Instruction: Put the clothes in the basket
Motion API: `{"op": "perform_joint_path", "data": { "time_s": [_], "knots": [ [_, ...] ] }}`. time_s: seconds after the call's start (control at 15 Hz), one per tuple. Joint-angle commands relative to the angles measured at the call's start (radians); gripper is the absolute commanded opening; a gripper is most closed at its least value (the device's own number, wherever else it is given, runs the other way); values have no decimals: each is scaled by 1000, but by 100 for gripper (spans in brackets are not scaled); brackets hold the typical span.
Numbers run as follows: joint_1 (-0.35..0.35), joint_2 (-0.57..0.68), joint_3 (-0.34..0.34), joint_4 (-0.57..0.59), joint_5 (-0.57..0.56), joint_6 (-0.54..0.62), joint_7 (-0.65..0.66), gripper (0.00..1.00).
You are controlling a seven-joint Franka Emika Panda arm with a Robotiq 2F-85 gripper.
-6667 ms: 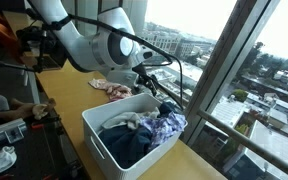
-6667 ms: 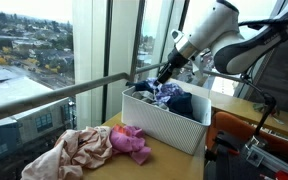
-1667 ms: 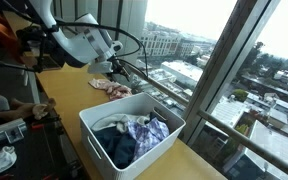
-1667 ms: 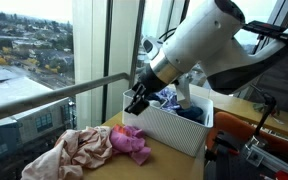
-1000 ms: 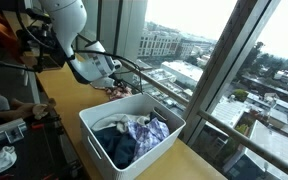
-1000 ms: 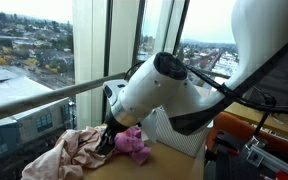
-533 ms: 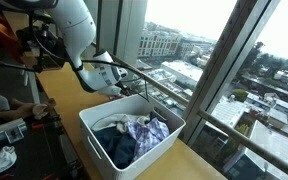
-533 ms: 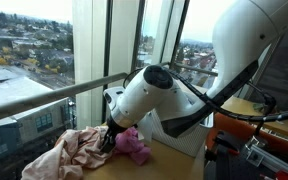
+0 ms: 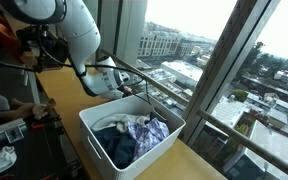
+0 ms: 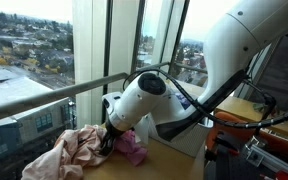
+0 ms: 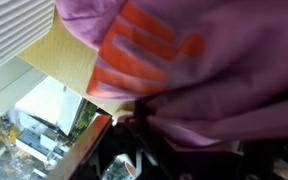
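Note:
A magenta garment [image 10: 133, 149] lies on the wooden ledge beside a pale pink cloth [image 10: 72, 152], next to the white basket [image 9: 96, 146], which holds dark blue and patterned clothes [image 9: 136, 134]. My gripper [image 10: 110, 141] is down in the pile at the edge of the magenta garment. In the wrist view the purple garment with orange print [image 11: 216, 62] fills the picture, and its folds run together into my gripper [image 11: 172, 135], which is closing on it. In an exterior view my gripper [image 9: 125, 89] sits low behind the basket's far corner and the pile is hidden.
Tall window panes and a railing [image 10: 54, 95] run close behind the ledge. A person's arm shows at the left edge of an exterior view. The arm's bulky body [image 10: 149, 100] covers most of the basket in an exterior view.
The arm has swung from above the basket down to the pile beside it. In the last half second the gripper has settled onto the magenta garment and barely moved.

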Motion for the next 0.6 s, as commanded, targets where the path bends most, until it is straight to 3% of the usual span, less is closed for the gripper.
{"op": "perform_joint_path", "data": {
  "time_s": [0.0,0.33,0.53],
  "knots": [
    [-28,16,40,31,25,-36,-49,35],
    [-14,-43,32,-8,9,-54,-29,0],
    [11,-128,6,-64,-16,-47,3,4]
  ]
}}
